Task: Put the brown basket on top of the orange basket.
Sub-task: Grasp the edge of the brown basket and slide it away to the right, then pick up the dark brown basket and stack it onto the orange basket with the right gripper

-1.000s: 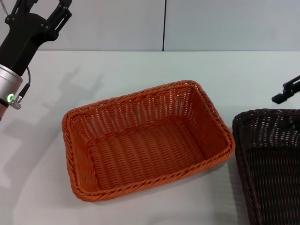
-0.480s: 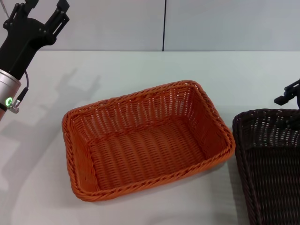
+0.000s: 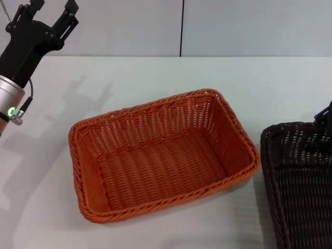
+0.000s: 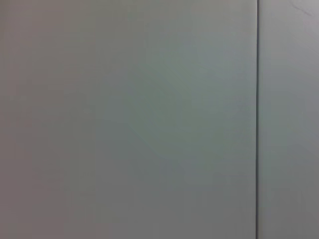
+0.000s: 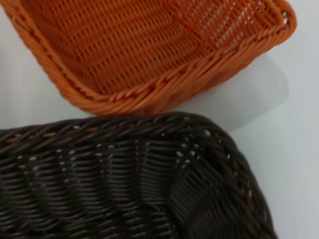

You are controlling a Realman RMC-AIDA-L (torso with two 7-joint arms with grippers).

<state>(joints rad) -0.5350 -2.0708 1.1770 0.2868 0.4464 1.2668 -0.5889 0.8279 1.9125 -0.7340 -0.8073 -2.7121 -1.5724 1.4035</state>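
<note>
The orange basket (image 3: pixel 161 155) stands empty on the white table in the middle of the head view. It also shows in the right wrist view (image 5: pixel 149 55). The brown basket (image 3: pixel 301 181) stands on the table just to its right, cut off by the picture's edge, with a narrow gap between the two. The right wrist view looks closely down on the brown basket's rim and inside (image 5: pixel 124 179). Only a dark sliver of my right gripper (image 3: pixel 328 111) shows, at the brown basket's far rim. My left gripper (image 3: pixel 49 6) is open and empty, raised at the far left.
The white table (image 3: pixel 155 72) runs back to a grey wall with a dark vertical seam (image 3: pixel 182 26). The left wrist view shows only that wall and the seam (image 4: pixel 257 119).
My right gripper has moved right and down toward the brown basket's far rim and is nearly out of the head view. The brown basket has shifted slightly right. The left arm has barely moved.
</note>
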